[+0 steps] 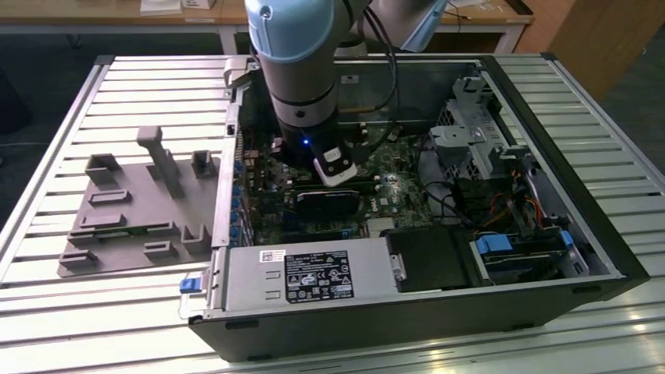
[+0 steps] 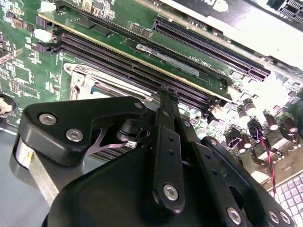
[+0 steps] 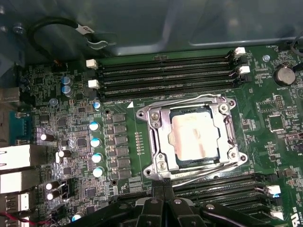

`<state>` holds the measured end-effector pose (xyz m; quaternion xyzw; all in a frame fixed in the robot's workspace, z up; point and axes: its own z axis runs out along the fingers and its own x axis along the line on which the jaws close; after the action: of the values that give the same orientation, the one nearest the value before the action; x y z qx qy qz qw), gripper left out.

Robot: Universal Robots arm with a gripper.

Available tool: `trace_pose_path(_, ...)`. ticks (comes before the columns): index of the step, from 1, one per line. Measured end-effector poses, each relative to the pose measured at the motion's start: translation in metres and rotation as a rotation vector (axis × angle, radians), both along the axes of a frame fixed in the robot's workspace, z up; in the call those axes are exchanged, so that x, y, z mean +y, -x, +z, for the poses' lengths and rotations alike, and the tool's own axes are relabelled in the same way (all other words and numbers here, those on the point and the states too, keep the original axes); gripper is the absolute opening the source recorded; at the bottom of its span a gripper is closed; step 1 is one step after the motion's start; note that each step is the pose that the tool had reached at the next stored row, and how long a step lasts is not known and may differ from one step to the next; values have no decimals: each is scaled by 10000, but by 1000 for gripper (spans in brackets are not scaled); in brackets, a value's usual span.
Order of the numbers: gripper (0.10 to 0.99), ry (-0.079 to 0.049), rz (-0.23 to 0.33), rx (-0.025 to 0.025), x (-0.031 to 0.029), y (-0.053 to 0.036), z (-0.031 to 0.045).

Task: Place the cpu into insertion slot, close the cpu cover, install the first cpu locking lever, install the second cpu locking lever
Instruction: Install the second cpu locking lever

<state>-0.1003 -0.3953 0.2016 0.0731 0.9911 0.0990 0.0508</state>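
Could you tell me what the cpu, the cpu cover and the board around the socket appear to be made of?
The cpu looks like pale metal with a matte finish, showing a soft, washed-out glare. The cpu cover around it seems to be bright stamped steel, given its shiny silvery edges and sharp highlights. The circuit board looks like green lacquered laminate, probably fibreglass, though the frames cannot confirm that.

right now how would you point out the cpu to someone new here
Start at the green motherboard in the first wrist view and find the long black memory slots. Beside them sits a silvery square cover; the cpu is the pale, flat metal square showing through its window.
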Motion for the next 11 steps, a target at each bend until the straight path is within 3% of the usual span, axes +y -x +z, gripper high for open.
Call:
trace_pose_path(6,102,-219,0,-91,0,27,-20)
trace_pose_path(11,102,-308,1,-166,0,51,-40)
